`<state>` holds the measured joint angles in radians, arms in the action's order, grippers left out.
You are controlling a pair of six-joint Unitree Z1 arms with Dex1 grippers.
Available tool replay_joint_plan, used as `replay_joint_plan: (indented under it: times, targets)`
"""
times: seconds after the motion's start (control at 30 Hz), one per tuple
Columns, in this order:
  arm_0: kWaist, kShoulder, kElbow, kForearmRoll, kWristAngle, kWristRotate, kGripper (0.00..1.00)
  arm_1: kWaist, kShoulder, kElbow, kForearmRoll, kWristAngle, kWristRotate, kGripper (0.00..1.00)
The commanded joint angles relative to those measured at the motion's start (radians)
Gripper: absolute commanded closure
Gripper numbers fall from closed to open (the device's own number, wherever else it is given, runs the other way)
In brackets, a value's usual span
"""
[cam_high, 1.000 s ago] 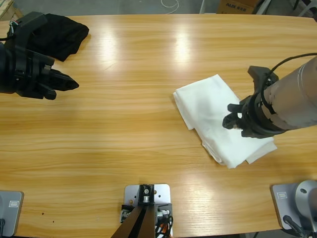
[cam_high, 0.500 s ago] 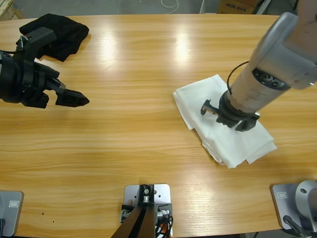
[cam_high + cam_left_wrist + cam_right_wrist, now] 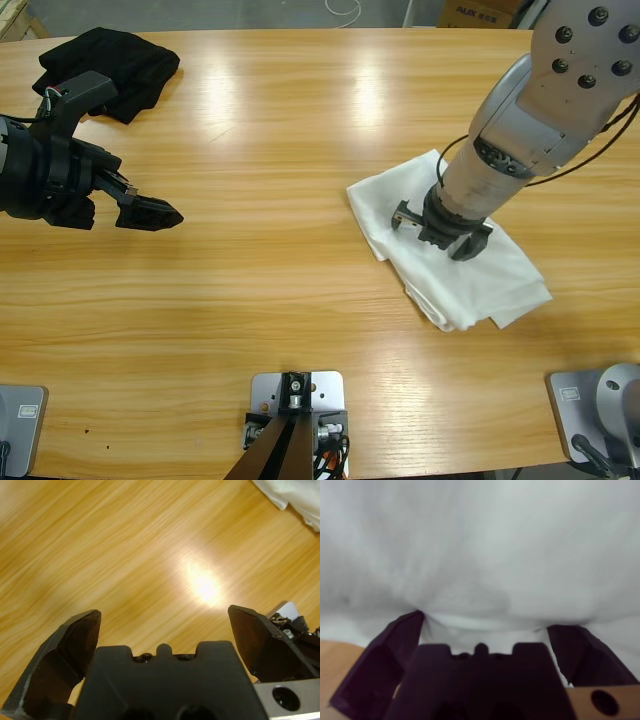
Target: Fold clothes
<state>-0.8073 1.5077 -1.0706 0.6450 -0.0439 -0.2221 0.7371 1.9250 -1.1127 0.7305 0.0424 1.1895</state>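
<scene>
We see the right gripper (image 3: 440, 228) pressed down on the folded white shirt (image 3: 500, 285) — jaws apart; the left gripper (image 3: 150, 213), jaws spread, hovers over bare table (image 3: 280, 150) — black garment (image 3: 120, 65) far from the shirt, at the table's corner.

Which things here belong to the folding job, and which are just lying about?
Job: white T-shirt, folded, under the right gripper; black garment, bunched at the table's far corner.

Lying about: cardboard box and white cable beyond the table.

the folded t-shirt (image 3: 460, 270) lies on the table's (image 3: 280, 330) right half, the other garment (image 3: 115, 65) in its far left corner.
</scene>
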Motion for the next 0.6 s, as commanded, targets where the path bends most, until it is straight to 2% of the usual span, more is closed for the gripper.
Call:
replay_joint_plan:
  times: [0.03, 0.17, 0.33, 0.43, 0.6]
  targets:
    - [-0.006, 0.033, 0.028, 0.007, -0.016, 0.002, 0.009, 0.076, 0.144, -0.019, 0.014, -0.084, -0.317, 0.000]
    - [-0.013, 0.033, 0.033, 0.007, -0.017, -0.003, 0.009, 0.145, 0.194, -0.137, 0.107, -0.189, -0.591, 0.000]
    - [-0.021, 0.028, 0.043, 0.007, -0.017, -0.005, 0.009, 0.196, 0.161, -0.187, 0.061, -0.181, -0.866, 0.000]
    - [-0.021, 0.026, 0.042, 0.007, -0.017, -0.005, 0.009, 0.220, 0.141, -0.229, 0.061, -0.125, -0.921, 0.000]
    - [-0.021, 0.031, 0.044, 0.008, -0.016, -0.002, 0.015, 0.269, 0.085, -0.300, 0.087, -0.104, -0.899, 0.000]
